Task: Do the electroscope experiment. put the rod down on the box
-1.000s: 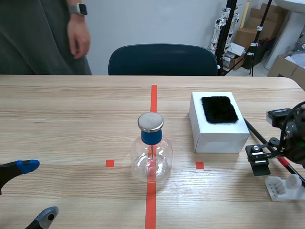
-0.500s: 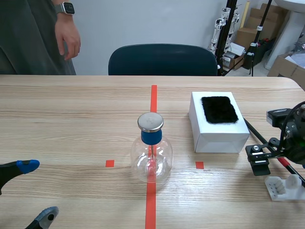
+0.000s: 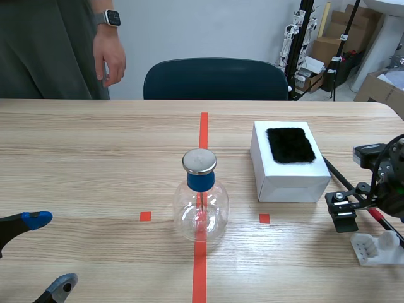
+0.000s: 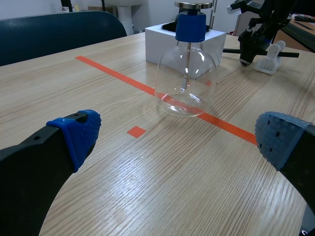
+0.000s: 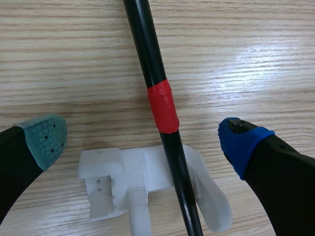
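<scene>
Only the person's hand (image 3: 110,60) has moved since the earlier frames, now hanging a little lower and further toward the chair; both arms and every thing on the table (image 3: 95,158) lie where they lay.

Beyond the table's far edge stands the person (image 3: 44,44), wearing a wristwatch (image 3: 112,17), next to a dark blue chair (image 3: 214,79). On the right half of the table sits the white box (image 3: 287,173) with a black furry pad (image 3: 290,144) on its top. The electroscope (image 3: 201,208), a clear glass flask with a blue collar (image 3: 201,182) and a flat metal cap (image 3: 199,161), stands upright on the orange centre line, well apart from the box.

The black rod (image 5: 160,105) is not on the box. It lies slanted off to the box's right, one end close to the box's side, its near part resting across a small white plastic stand (image 5: 147,189). A red band (image 5: 163,107) wraps the rod just ahead of the stand.

The right end effector (image 5: 142,140) hangs over the rod with its fingers spread wide, one on each side and neither touching it. The left end effector (image 4: 178,137) sits low at the near left, also spread wide and holding nothing, with the electroscope ahead of it.
</scene>
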